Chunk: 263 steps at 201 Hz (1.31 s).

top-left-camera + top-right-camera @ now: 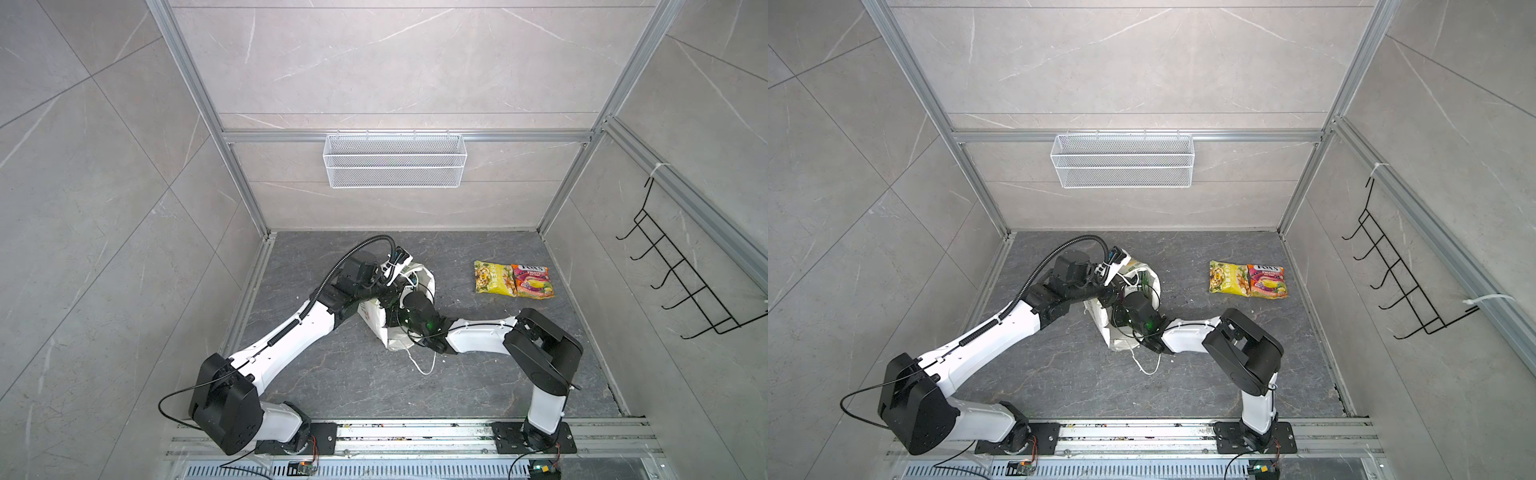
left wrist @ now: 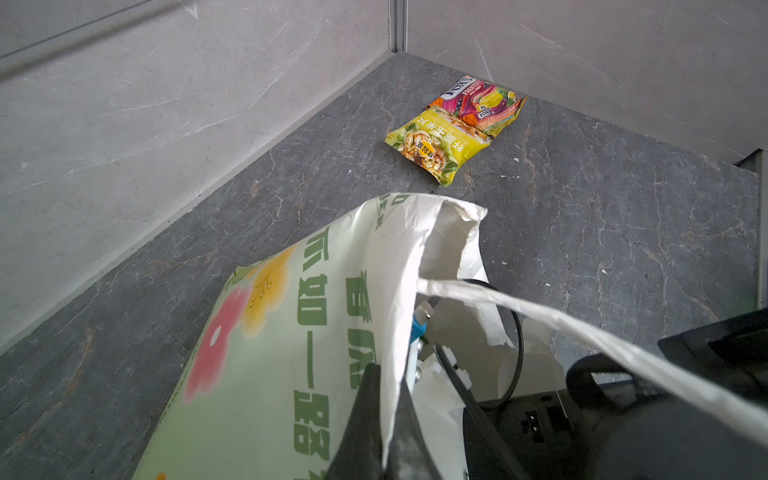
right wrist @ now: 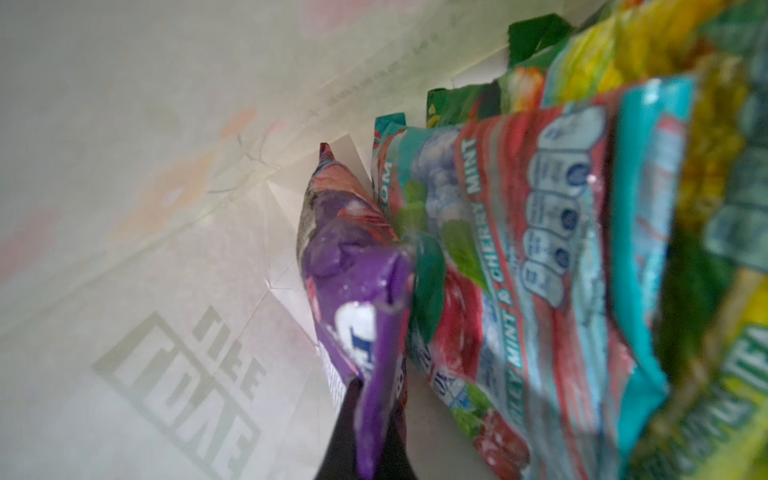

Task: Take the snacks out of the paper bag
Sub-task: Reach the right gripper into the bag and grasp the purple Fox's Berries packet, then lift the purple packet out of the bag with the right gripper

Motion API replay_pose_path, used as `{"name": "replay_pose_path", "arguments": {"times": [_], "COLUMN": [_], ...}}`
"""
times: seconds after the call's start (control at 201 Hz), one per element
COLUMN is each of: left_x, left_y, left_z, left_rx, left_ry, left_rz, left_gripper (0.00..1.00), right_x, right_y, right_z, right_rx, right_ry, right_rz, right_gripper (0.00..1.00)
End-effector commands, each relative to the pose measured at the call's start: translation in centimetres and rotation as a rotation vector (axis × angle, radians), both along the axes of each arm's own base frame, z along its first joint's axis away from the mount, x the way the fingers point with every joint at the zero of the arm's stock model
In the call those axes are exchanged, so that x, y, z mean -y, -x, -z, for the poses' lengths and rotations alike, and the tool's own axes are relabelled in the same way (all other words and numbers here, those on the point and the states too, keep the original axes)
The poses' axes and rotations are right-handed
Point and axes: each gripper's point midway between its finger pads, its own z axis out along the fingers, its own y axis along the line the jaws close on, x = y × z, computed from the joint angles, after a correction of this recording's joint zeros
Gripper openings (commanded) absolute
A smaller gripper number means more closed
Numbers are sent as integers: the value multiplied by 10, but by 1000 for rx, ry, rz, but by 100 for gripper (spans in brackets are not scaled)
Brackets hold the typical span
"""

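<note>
Left gripper point(image 2: 384, 386) pinches the rim of the paper bag point(image 2: 291, 332), mid-table. Right gripper point(image 3: 372, 399), inside the bag, clamps the purple packet point(image 3: 353, 282). The yellow-green packet point(image 1: 494, 279) and red-pink packet point(image 1: 534, 281) lie touching outside the bag.

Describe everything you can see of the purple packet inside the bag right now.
The purple packet is a glossy, crinkled foil-like pouch, purple with a red-pink patch toward its far end and a white logo patch near its crimped near edge. It sits inside the paper bag, beside the whitish, print-marked inner wall. The right gripper is shut on its near edge, dark fingers on either side. Its flank touches the teal-red mint packet. Only the right wrist view shows it.
</note>
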Motion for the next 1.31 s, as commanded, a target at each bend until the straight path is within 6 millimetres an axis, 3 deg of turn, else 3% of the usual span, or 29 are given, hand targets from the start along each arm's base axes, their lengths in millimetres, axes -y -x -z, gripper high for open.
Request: {"name": "replay_pose_path", "arguments": {"times": [0.0,0.328,0.532,0.682,0.896,1.304], "left_x": [2,1,2,1,-5,-19], "left_y": [1,-1,-2,-3,-3,-16], "left_z": [-33,-26,-26,-26,-28,-38], "left_rx": [81,82,81,84,93,137], "left_ry": [80,63,65,52,51,61], "left_rz": [-1,-11,-10,-18,-44,-156], "left_gripper": [0,0,0,0,0,0], "right_x": [6,29,35,31,30,72], "right_y": [5,29,38,40,54,91], "right_z": [-29,-65,-68,-76,-121,-190], "right_rx": [35,81,89,113,187,342], "right_ry": [-28,-8,21,11,-19,58], "right_rz": [-6,-36,-61,-87,-155,-228], "right_gripper": [5,3,7,3,3,2]}}
